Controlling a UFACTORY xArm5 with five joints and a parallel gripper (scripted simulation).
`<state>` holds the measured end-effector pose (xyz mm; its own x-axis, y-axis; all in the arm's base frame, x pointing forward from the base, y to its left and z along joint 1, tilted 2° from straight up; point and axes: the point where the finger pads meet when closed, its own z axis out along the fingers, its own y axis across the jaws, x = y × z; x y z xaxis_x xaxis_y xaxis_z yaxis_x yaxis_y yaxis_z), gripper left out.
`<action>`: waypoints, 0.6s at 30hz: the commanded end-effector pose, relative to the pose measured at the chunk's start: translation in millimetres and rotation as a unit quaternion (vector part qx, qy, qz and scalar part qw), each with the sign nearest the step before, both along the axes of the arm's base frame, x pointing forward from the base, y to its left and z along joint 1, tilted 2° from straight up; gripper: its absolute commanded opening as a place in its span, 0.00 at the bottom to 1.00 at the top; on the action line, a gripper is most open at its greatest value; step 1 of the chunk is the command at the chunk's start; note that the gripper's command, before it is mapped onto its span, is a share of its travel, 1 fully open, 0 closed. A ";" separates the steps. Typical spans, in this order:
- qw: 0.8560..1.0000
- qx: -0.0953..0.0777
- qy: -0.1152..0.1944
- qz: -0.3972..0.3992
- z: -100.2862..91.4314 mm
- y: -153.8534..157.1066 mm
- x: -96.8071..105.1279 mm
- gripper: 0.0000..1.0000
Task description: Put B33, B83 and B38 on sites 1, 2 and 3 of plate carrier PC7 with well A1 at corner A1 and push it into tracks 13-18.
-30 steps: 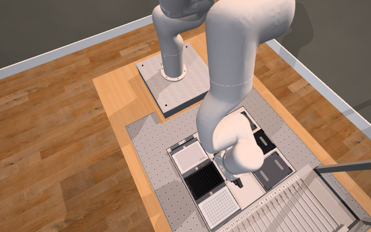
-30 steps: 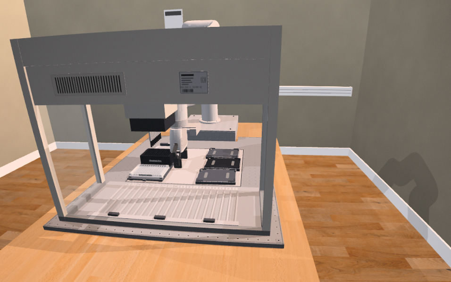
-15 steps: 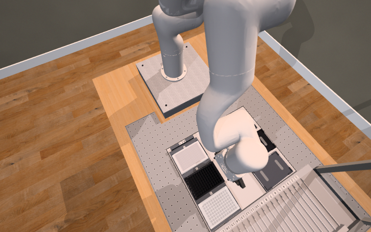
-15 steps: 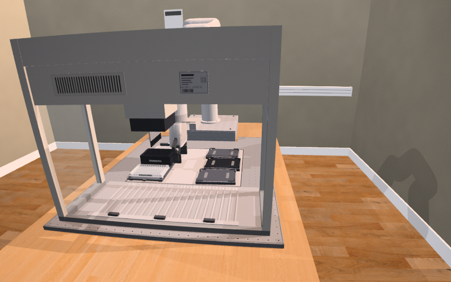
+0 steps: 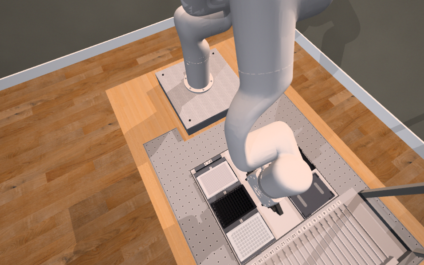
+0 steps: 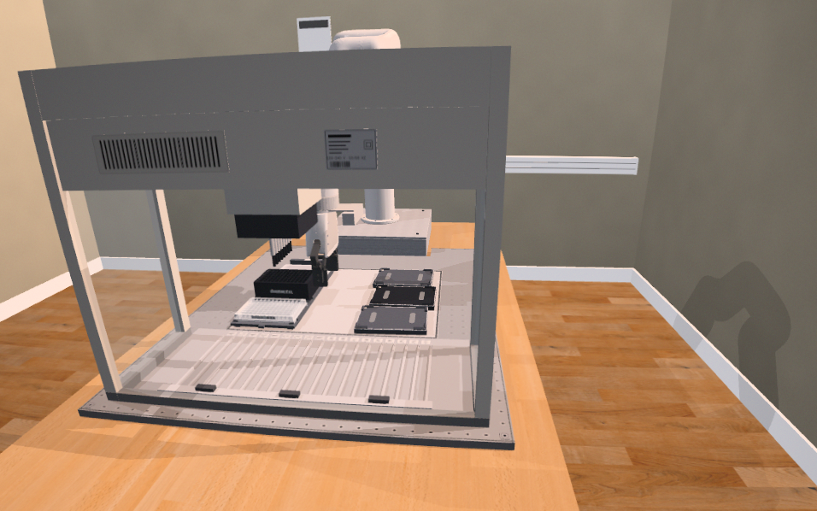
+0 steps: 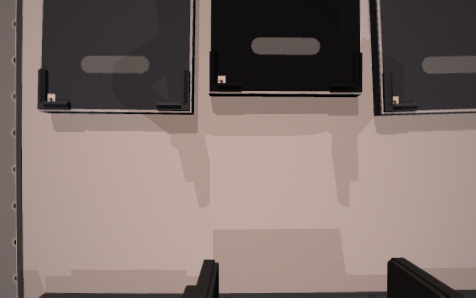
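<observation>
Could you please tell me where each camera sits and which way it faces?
Top: high above the bench, looking down obliquely at carrier PC7 and the rails; most of the arm and part of the gripper show.
Exterior: beyond the instrument frame, looking back through it towards the arm's base; parts of the arm and the gripper show.
Wrist: on the arm's end, facing the nests; two fingertips show.
Top and exterior share the rails.

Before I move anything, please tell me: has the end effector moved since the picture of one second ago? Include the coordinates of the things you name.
Yes. In the exterior view, the end effector (image 5: 264, 195) (image 6: 326, 277) (image 7: 303, 261) appears higher against B83 (image 5: 233, 206) (image 6: 278, 285), the black block.
</observation>
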<state>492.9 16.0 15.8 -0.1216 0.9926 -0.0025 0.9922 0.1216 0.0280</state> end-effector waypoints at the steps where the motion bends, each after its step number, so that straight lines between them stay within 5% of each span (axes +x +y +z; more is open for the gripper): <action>1: 1.000 0.005 -0.002 0.000 7.3 0.0 1.1 1.00; 18: 1.000 0.005 -0.002 0.000 32.3 -0.3 0.4 1.00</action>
<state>492.2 15.8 42.4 -0.1216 0.9926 -0.0026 0.9922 0.1216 0.0283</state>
